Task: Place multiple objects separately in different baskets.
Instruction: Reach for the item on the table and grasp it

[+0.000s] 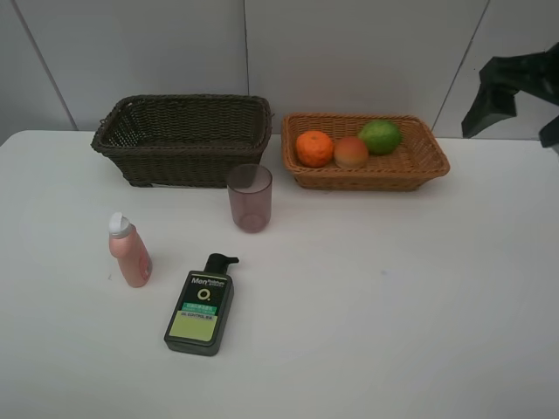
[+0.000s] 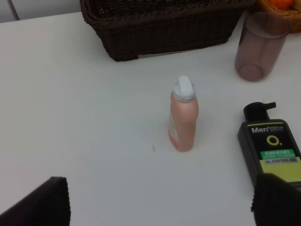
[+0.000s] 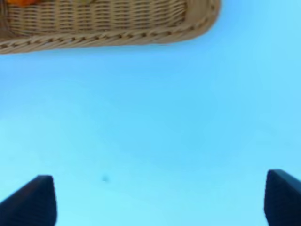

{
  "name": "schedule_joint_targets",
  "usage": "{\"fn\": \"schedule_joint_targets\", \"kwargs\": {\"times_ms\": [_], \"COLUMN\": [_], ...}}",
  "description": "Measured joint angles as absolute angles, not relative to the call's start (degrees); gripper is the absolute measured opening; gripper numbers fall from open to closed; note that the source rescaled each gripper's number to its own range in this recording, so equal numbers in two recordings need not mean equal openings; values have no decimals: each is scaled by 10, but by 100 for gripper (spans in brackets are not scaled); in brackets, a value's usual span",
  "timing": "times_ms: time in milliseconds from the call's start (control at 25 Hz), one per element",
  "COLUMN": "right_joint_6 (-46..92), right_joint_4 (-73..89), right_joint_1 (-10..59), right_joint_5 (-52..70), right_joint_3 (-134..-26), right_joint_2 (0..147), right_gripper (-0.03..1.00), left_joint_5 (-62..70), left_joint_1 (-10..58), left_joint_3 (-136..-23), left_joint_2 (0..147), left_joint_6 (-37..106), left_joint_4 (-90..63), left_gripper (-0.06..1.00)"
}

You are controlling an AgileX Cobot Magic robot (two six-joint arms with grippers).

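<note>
Objects: orange [image 1: 314,147], peach [image 1: 350,152], green fruit [image 1: 380,136] grouped in tan basket [image 1: 434,162]; pink bottle [image 1: 130,253], cup [image 1: 250,197], pump bottle [image 1: 201,307] on table [image 1: 393,305] near dark basket [image 1: 183,153], I judge theirs. My left gripper [image 2: 160,200] and right gripper [image 3: 160,197]: spread, empty.

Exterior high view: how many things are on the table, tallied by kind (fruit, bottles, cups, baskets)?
Fruit: 3 (orange, peach-like fruit, green fruit)
Bottles: 2 (pink white-capped bottle, dark pump bottle)
Cups: 1 (mauve cup)
Baskets: 2 (dark brown basket, tan basket)
Total: 8
</note>
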State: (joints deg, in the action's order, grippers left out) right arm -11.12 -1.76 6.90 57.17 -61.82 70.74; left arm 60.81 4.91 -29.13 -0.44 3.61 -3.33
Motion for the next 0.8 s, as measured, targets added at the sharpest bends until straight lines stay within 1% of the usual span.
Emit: {"fn": "schedule_joint_targets", "kwargs": {"times_ms": [240,480,800], "right_joint_6": [-109,-80,-75], "right_joint_4": [-64,-66,-57], "right_joint_1": [67,67,67], "right_joint_5": [633,688,700], "right_joint_3": [-583,-564,-504], "right_joint_2": [522,348,189], "right_gripper": [86,86,86], "left_joint_5": [608,608,608], "left_joint_1": [49,49,49], "left_joint_3": [-291,-291,-291], "left_joint_2": [-4,-4,-4], "left_joint_6": [36,36,36], "left_joint_4": [-33,-33,-33], "left_gripper": [100,100,100]}}
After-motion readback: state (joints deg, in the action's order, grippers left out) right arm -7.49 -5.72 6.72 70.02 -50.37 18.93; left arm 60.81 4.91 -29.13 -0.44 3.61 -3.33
